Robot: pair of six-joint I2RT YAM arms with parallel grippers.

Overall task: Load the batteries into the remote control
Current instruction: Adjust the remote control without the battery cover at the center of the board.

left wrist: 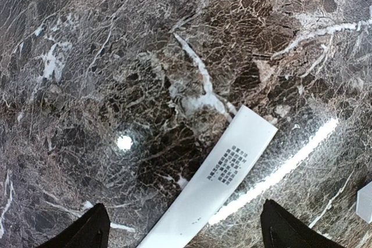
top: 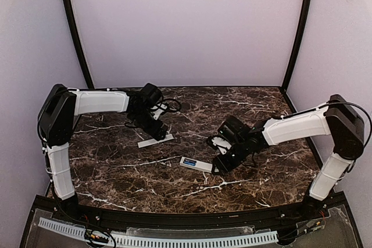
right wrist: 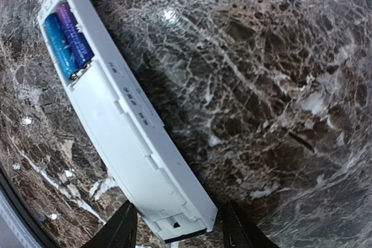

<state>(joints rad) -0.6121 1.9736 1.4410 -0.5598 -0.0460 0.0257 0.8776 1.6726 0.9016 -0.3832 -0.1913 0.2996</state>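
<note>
Now left claw (left wrist: 181,207) gapes over white strip (left wrist: 232,155) — right claw (right wrist: 179,216) straddles remote (right wrist: 128,126), grip unclear.

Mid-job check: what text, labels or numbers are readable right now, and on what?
No text can be read.
On the white strip: a block of dark print, too small to read.
On the remote control: raised marks beside the battery bay, illegible.
On the batteries: faint label print, blurred.
</note>
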